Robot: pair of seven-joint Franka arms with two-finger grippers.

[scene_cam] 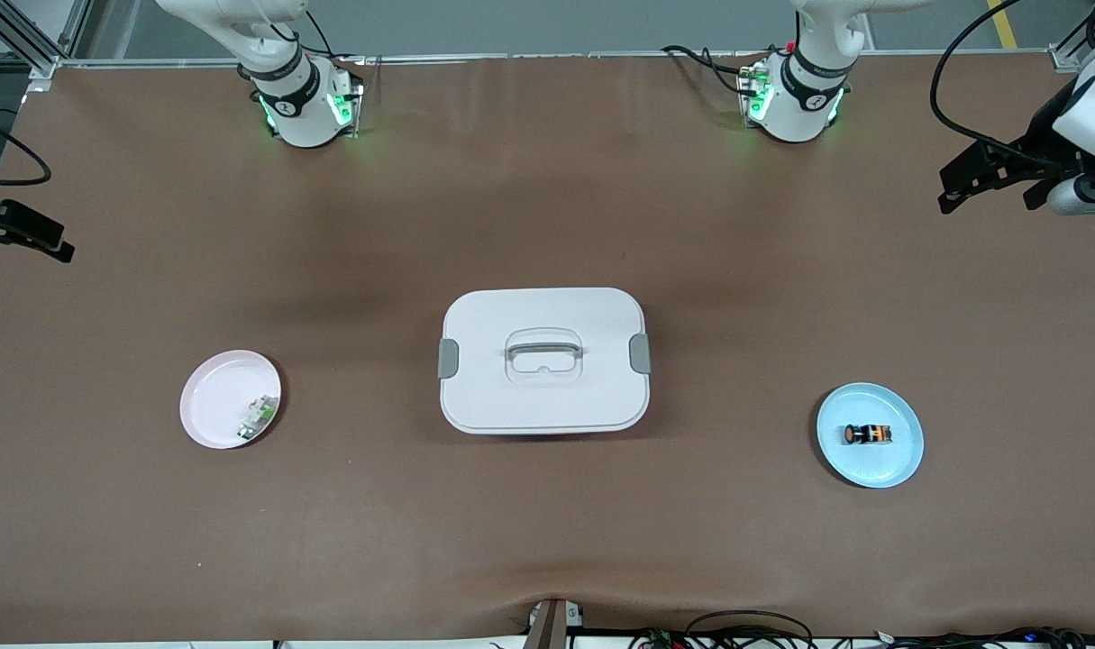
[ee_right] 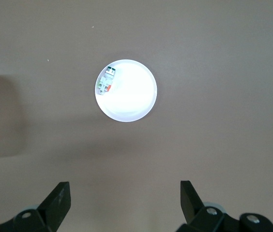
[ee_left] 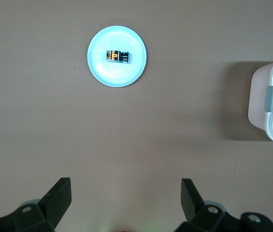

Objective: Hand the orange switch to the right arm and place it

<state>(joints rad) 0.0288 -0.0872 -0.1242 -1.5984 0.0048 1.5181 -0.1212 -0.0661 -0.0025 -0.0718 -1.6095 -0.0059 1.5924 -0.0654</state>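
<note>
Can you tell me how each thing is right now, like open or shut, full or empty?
White box: lid on.
Orange switch: lying on its side on the blue plate.
Pink plate: holds a small green-and-white part.
Left gripper: open, empty.
Right gripper: open, empty.

pink plate (ee_right: 131, 104), green-and-white part (ee_right: 106, 81) on it

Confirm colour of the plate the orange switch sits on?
Light blue plate, holding the orange switch; it shows best in the left wrist view.
</note>
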